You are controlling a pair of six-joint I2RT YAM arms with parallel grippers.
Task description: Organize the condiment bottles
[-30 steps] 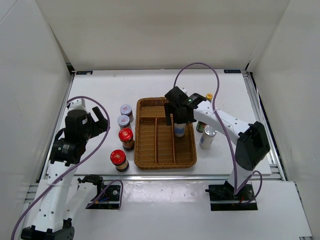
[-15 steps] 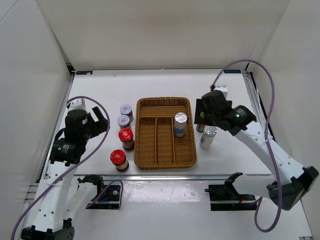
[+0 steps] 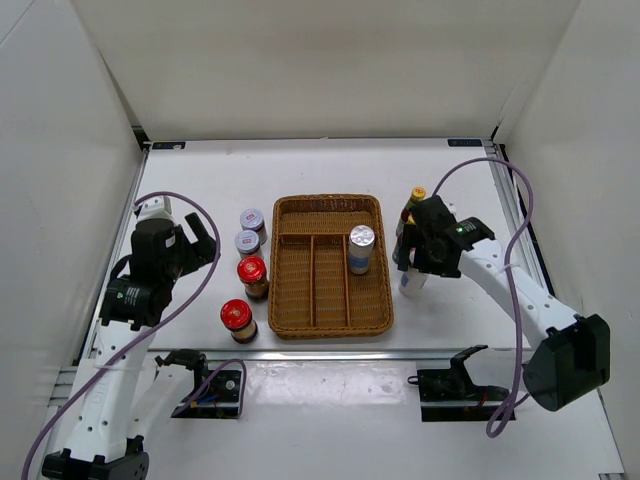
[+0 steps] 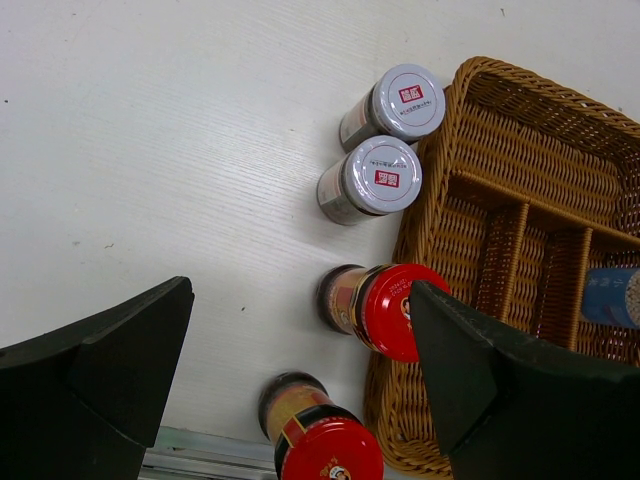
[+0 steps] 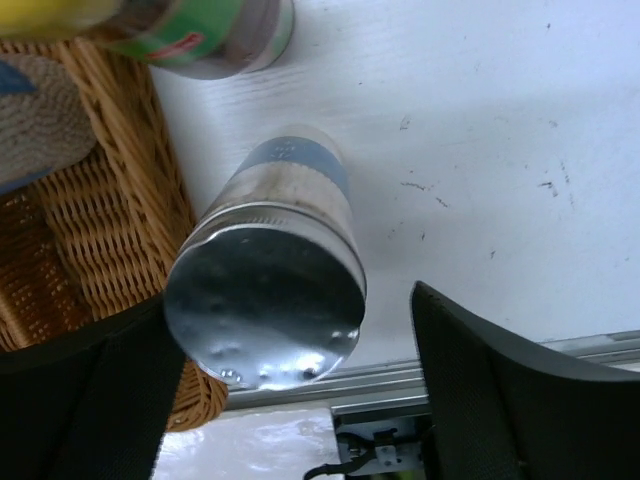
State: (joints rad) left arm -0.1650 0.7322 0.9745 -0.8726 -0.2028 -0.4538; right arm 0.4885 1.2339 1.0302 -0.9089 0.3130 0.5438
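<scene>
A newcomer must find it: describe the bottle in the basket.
Look at the brown wicker basket in the middle. In its right-hand long slot stands a white-and-blue bottle with a silver top. It alone sits inside the basket.

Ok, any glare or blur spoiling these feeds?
Right wrist: the silver-topped white-blue cylinder shows a mottled sheen on its lid, and the dark green bottle at the top edge is blurred. Left wrist: sharp, label crisp on each grey-lilac-lidded jar. Top external: even light, soft shadows.
</scene>
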